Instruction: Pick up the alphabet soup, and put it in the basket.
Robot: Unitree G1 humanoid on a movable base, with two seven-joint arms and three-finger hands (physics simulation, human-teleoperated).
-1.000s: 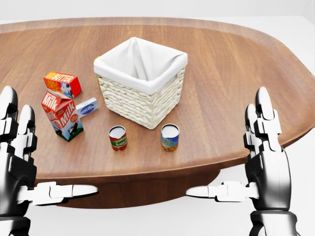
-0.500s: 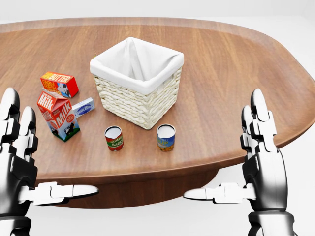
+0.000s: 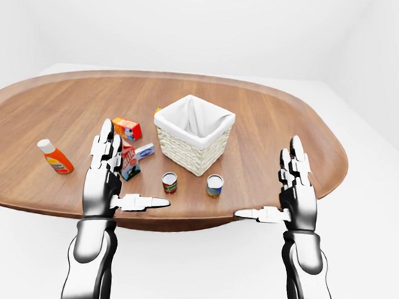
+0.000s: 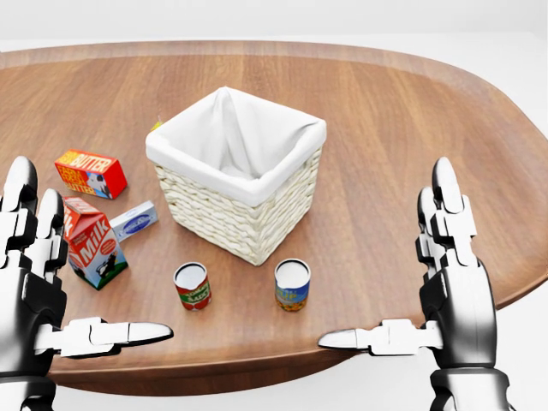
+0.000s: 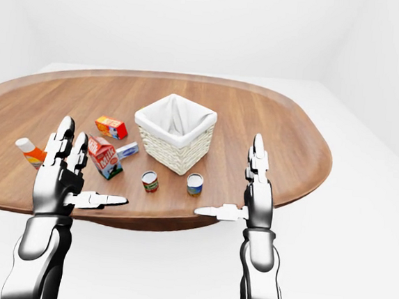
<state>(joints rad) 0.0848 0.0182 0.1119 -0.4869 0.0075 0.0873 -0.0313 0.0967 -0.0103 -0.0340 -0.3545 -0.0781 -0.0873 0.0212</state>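
The alphabet soup can [image 4: 292, 285], with a blue and yellow label, stands upright on the wooden table [image 4: 411, 128], just below the basket in the head view. The woven basket [image 4: 231, 218] has a white cloth lining and is empty. My left hand [image 4: 38, 291] is open at the lower left, fingers up and thumb pointing right. My right hand [image 4: 445, 295] is open at the lower right, thumb pointing left toward the can. Both hands are apart from the can and hold nothing.
A red tomato sauce can [image 4: 193, 286] stands left of the soup can. A milk carton [image 4: 92, 244], a butter box [image 4: 90, 173] and a small blue-white box [image 4: 134, 220] lie left of the basket. An orange bottle [image 3: 55, 158] lies at far left.
The camera has moved closer to the table: the basket and cans sit lower and larger in the head view. Both hands stay open in about the same pose.
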